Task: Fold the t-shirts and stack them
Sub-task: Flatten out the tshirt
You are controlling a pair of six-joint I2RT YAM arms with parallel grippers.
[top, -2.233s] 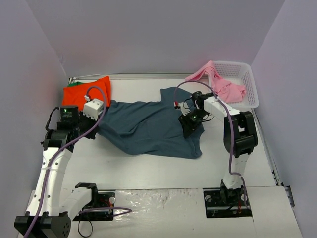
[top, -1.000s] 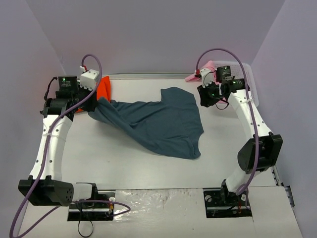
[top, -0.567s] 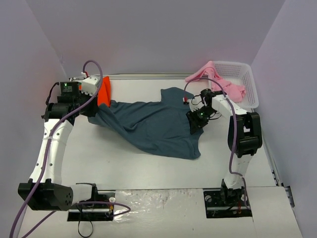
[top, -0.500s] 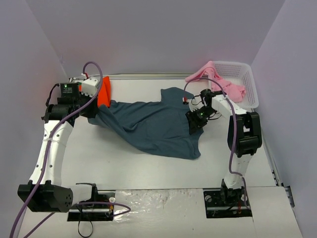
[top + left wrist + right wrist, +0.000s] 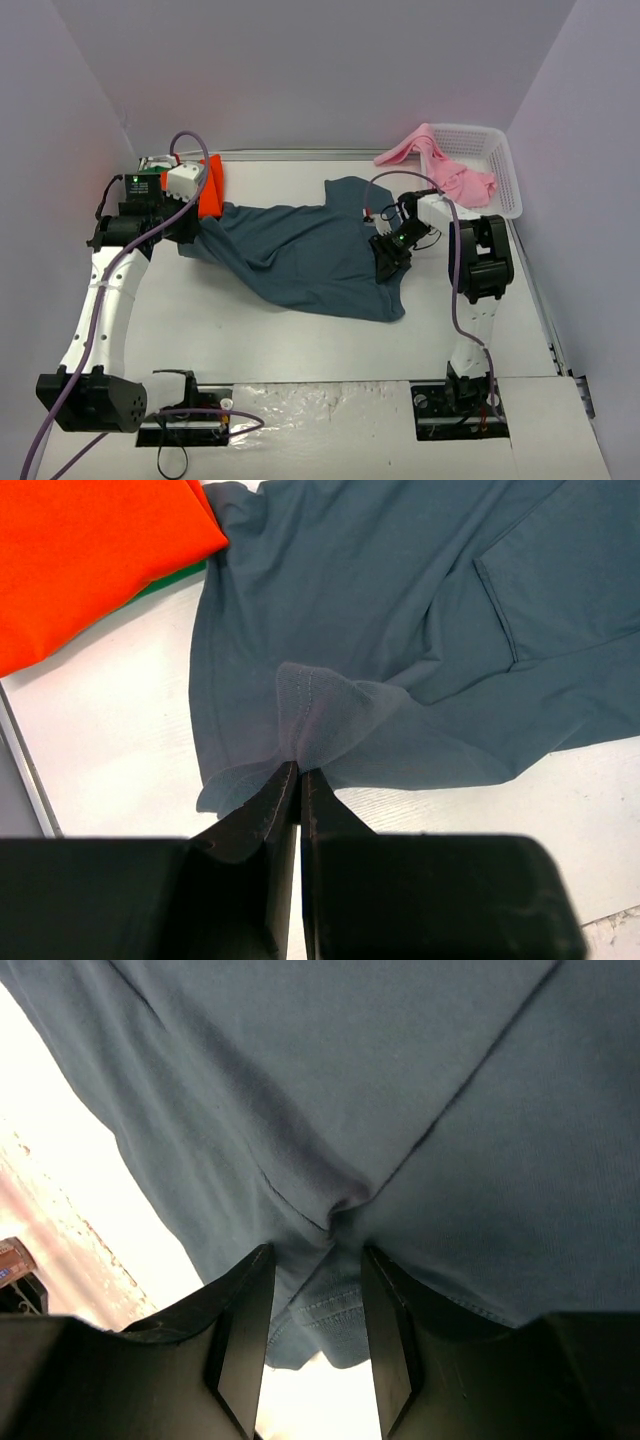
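**Slate-blue t-shirt spread between two pincers, with neighbouring items**

The slate-blue t-shirt (image 5: 310,255) lies open across the middle of the white bench (image 5: 300,345), rumpled, with its left end drawn up toward the far-left corner. The left pincer (image 5: 298,775) is clamped tight on a small raised fold at that end; its jaws meet with only cloth between them. The right pincer (image 5: 315,1260) stands partly open on the shirt's right side near the shoulder. Its two fingers (image 5: 240,1330) press down either side of a puckered crease, and no cloth is pinched.

Just beyond the left pincer lies the orange-red t-shirt (image 5: 208,185), folded flat, its corner touching the blue cloth. A thin edge of the green t-shirt (image 5: 172,580) shows beneath the orange-red one. The left arm's wrist and its purple cable (image 5: 185,140) overhang this pile and hide part of it from above.

At the far-right corner sits the white lattice basket (image 5: 497,150). The pink t-shirt (image 5: 440,165) is draped over its left rim, partly inside and partly trailing onto the bench, well apart from the blue shirt.
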